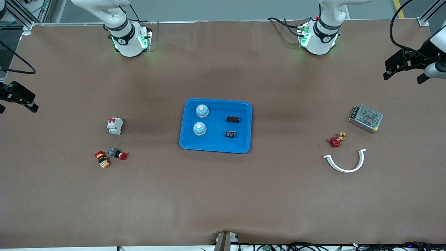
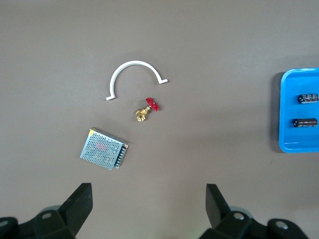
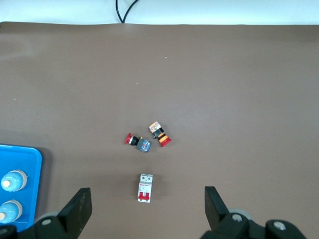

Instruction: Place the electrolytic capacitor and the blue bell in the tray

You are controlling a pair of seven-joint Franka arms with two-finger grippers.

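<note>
While both arms wait at the frame edges, the views split the scene as follows.
Tray (image 1: 216, 145): centre of the front view on the desk (image 1: 223, 202), holding two blue bells (image 1: 202, 111) and two black capacitor blocks (image 1: 232, 119).
Left hand (image 2: 148, 199): over the desk's left-arm end, fingers spread apart, holding nothing.
Right hand (image 3: 147, 199): over the right-arm end, fingers likewise apart and bare.
Left wrist view only: tray cut off at its right edge, bells out of frame; power supply (image 2: 104, 148), brass valve (image 2: 146, 110), white clamp (image 2: 133, 77) in plain sight.
Right wrist view only: capacitors out of frame; breaker (image 3: 145, 187) and two push buttons (image 3: 140, 143) shown.
Hard to read: lettering on the capacitors.
</note>
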